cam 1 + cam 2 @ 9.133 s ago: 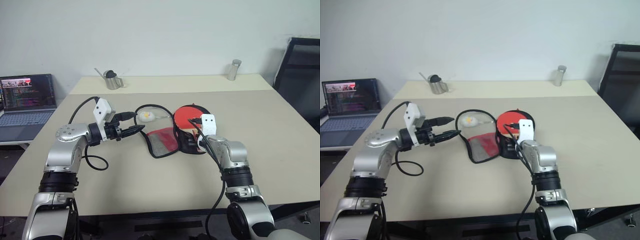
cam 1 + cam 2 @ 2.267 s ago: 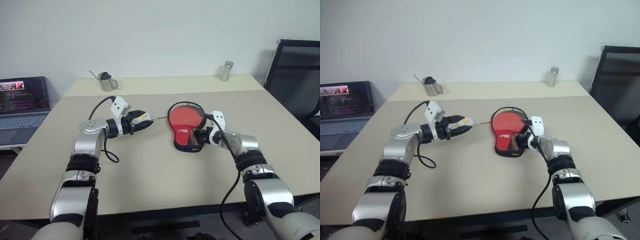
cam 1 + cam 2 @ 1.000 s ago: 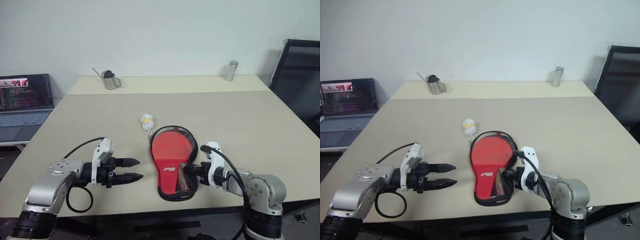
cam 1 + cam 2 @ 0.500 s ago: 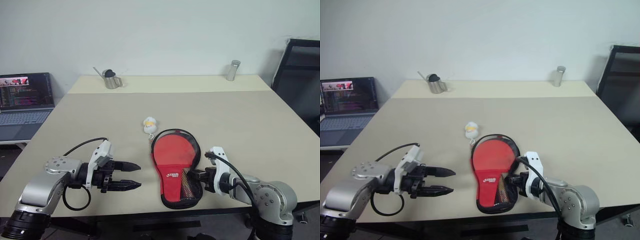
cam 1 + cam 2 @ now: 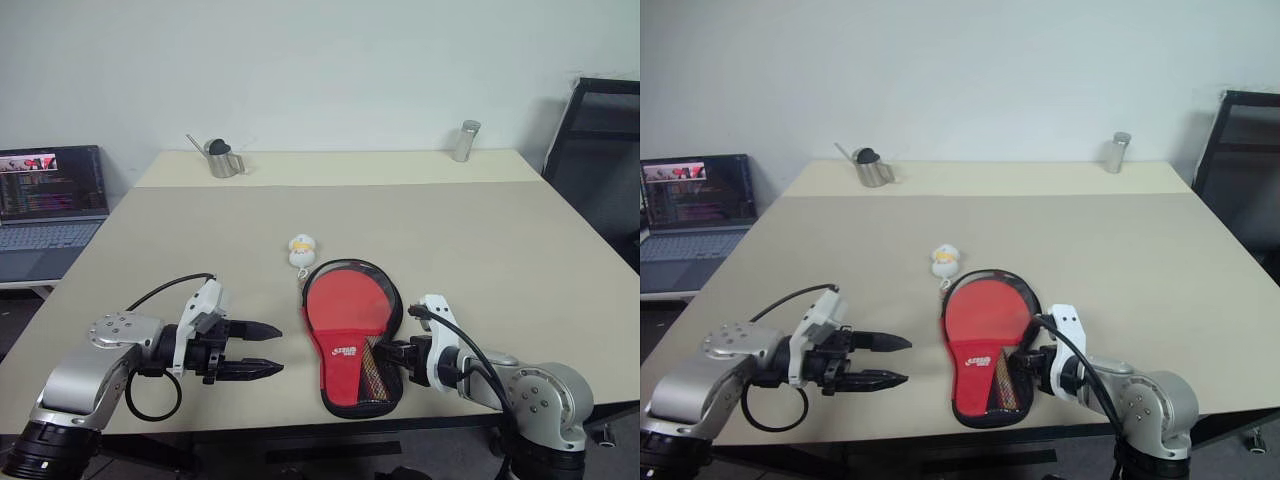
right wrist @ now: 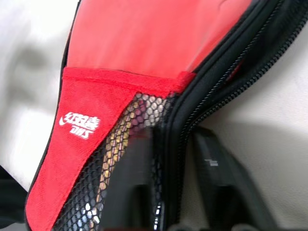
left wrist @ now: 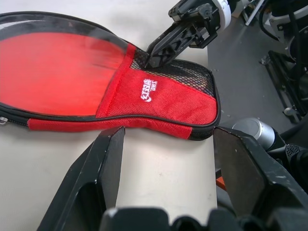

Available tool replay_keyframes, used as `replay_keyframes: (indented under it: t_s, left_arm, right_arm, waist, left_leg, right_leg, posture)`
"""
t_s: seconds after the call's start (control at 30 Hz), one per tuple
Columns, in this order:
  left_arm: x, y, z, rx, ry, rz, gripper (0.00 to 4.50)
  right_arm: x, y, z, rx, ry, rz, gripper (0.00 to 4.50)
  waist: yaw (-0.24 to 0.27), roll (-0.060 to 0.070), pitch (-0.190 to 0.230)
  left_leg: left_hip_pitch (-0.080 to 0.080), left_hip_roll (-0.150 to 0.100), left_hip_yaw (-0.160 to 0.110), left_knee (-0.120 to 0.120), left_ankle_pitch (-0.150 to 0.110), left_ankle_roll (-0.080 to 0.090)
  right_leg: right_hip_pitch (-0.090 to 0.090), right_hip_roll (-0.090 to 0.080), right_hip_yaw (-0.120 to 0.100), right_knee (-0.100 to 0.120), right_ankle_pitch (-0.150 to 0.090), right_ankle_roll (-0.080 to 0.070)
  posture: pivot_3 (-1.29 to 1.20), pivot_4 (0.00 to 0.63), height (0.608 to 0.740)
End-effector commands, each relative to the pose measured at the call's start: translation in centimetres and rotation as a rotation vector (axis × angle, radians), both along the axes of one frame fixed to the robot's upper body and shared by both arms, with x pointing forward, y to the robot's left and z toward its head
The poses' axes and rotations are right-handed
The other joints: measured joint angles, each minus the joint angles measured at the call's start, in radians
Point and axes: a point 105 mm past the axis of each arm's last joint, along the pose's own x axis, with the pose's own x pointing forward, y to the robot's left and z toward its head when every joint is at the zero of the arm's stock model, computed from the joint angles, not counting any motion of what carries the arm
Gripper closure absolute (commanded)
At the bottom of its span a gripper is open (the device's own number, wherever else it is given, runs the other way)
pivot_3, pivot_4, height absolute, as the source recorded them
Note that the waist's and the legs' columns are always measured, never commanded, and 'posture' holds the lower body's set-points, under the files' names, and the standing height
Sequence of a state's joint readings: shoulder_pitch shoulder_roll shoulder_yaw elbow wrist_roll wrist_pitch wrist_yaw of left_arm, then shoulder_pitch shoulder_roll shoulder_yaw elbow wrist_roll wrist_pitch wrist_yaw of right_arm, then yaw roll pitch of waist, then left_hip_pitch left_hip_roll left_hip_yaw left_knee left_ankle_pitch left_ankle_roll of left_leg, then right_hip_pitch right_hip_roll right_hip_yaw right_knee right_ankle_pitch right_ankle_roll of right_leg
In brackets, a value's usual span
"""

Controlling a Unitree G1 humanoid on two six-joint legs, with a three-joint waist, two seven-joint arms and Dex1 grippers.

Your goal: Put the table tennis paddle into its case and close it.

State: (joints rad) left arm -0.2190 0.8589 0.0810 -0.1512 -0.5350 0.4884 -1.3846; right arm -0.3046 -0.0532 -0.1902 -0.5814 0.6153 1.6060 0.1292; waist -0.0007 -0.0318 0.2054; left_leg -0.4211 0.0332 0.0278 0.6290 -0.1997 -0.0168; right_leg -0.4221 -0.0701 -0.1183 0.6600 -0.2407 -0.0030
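1. Head views: the case [image 5: 352,345] lies open near the front edge of the counter [image 5: 480,250], a black paddle-shaped pouch with zipper rim; the table tennis paddle [image 5: 347,308] rests inside, its red blade under a clear window, its handle end under a red flap and mesh; a white-yellow pull tag [image 5: 299,248] lies just behind the case; a metal cup [image 5: 224,160] and a metal cylinder [image 5: 464,141] stand far back, well apart; a laptop [image 5: 52,200] sits off to the left.
2. Left wrist view: the left pincer [image 7: 166,159] hovers spread beside the case's narrow end, gripping nothing; white logo print shows on the red flap.
3. Right wrist view: the right pincer [image 6: 171,171] straddles the zipper edge, one finger [image 6: 134,183] over the mesh, the other outside; I cannot tell whether it pinches.
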Motion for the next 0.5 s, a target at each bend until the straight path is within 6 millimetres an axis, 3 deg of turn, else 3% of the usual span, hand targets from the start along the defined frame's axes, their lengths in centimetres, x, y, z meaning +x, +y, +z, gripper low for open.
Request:
replay_keyframes:
  t_s: [0.03,0.2,0.3,0.5]
  left_arm:
    - [-0.2,-0.3,0.9,-0.003,-0.055,-0.017,1.33]
    - [0.6,0.0,1.2,-0.021,-0.082,0.036,1.33]
    - [1.0,0.1,1.3,-0.030,-0.093,0.061,1.33]
    - [1.7,-0.1,1.3,-0.038,-0.114,0.077,1.33]
  right_arm:
    - [-0.7,-0.2,1.1,-0.046,-0.073,0.035,1.74]
    - [-1.2,-1.0,4.3,-0.105,-0.250,0.129,0.02]
    - [-1.1,-1.2,6.3,-0.075,-0.316,0.164,0.02]
    - [-0.3,-1.1,8.0,-0.091,-0.402,0.221,0.02]
  waist:
    - [0.000,0.000,0.000]
    - [0.001,0.000,0.000]
    - [0.000,0.000,0.000]
    - [0.002,0.000,0.000]
  left_leg:
    - [0.000,0.000,0.000,0.000,0.000,0.000]
    - [0.000,-0.001,0.000,0.000,0.000,0.000]
    - [0.000,0.001,0.000,0.000,0.000,0.000]
    - [0.000,0.000,-0.001,0.000,0.000,0.000]
  right_leg:
    - [0.000,0.000,0.000,0.000,0.000,0.000]
    - [0.000,0.000,0.000,0.000,0.000,0.000]
    - [0.000,0.000,0.000,0.000,0.000,0.000]
    - [0.000,0.001,-0.001,-0.001,0.000,0.000]
  posture:
    - [0.00,0.150,0.740]
    - [0.00,0.150,0.740]
    - [0.00,0.150,0.740]
    - [0.00,0.150,0.740]
